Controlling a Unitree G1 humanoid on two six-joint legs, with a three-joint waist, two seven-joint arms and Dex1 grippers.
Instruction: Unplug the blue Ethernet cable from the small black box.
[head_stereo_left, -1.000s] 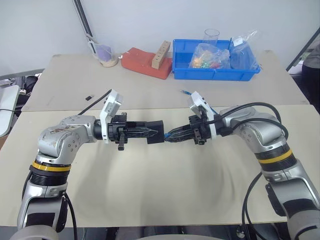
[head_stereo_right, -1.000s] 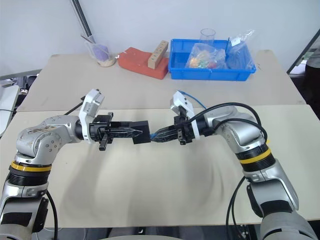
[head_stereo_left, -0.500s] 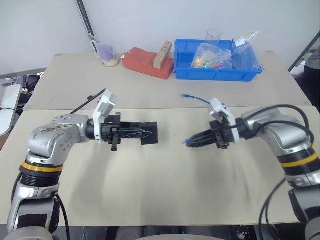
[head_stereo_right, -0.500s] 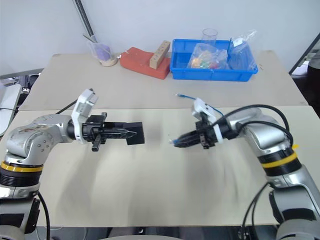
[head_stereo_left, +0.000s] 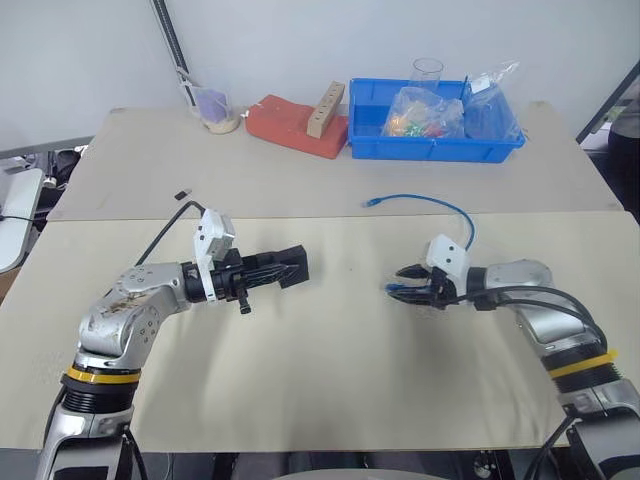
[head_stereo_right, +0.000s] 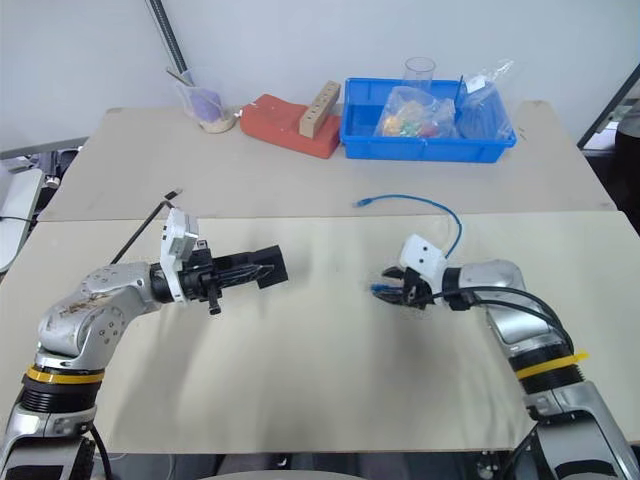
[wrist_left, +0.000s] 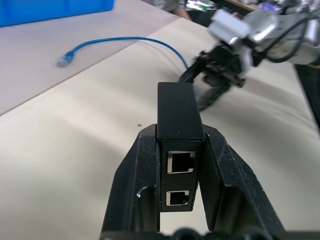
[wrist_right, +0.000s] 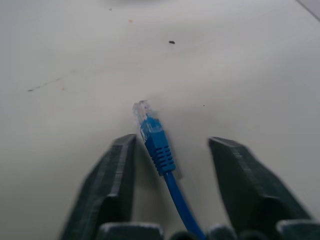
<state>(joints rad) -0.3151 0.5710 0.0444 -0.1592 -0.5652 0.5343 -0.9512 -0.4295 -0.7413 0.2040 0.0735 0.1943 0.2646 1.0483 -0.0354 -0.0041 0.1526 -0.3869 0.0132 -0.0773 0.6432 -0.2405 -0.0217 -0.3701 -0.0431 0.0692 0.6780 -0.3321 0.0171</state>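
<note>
- My left pincer (head_stereo_left: 292, 268) is clamped tight on the black box (wrist_left: 179, 145), holding it above the bench (head_stereo_left: 320, 390); the box's two ports face my wrist and both are free.
- My right pincer (wrist_right: 172, 150) stands parted, its fingers (wrist_right: 112, 180) well off the plug on either side; the blue cable (head_stereo_left: 430, 203) lies loose between them, gripped by neither.
- The cable's near plug (wrist_right: 142, 114) rests on the bench just ahead of the right fingers. From there the cord arcs back past my right wrist and runs across the seam onto the far bench, ending in its other plug (head_stereo_left: 371, 202).
- Box and cable are well apart, with bare bench between my two pincers.
- At the back of the far bench stands a blue bin (head_stereo_left: 436, 148) with clear bags (head_stereo_left: 425, 108) of coloured bits in it and a clear cup (head_stereo_left: 424, 72) behind.
- Just beside the bin lies a red block (head_stereo_left: 290, 124) with a wooden strip (head_stereo_left: 322, 108) of holes leaning across it.
- Further along sits a small cup (head_stereo_left: 212, 105) with something purple inside, by a dark slanted pole (head_stereo_left: 168, 38).
- A tiny black bit (head_stereo_left: 181, 194) lies on the far bench near my left arm's black lead (head_stereo_left: 160, 243).
</note>
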